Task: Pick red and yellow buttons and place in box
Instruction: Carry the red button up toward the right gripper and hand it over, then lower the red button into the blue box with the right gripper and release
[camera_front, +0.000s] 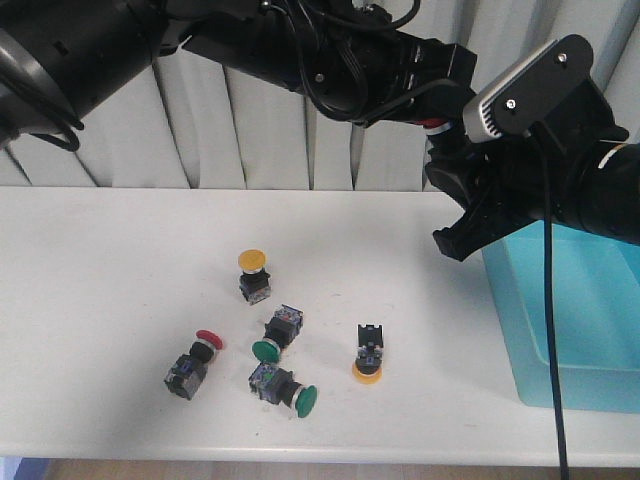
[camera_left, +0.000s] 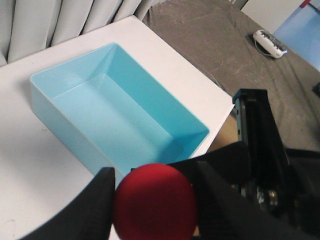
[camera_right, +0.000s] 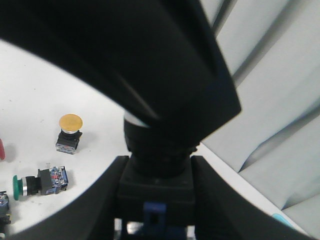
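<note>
Left gripper (camera_left: 152, 200): clenched on a red button (camera_left: 155, 202), up in the air beside the box (camera_left: 75, 87).
Right gripper (camera_right: 155, 200): seems to grip a dark button body (camera_right: 155, 187); it belongs to the same red button.
Box: at 3 o'clock on the bench (camera_front: 100, 260), nothing inside.
Good way: the left gripper should let go now, and the right arm should move over the box's middle, go low, then let go softly.
Left over: a yellow button (camera_front: 254, 273) at 12 o'clock of the pile.

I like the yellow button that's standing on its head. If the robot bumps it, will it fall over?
Probably. The upside-down yellow button rests on its round cap with the blocky black body on top, so it looks top-heavy and tippy. Once on its side it might roll in a curve, since the cap is wider than the body. It looks hard, not squishy.
</note>
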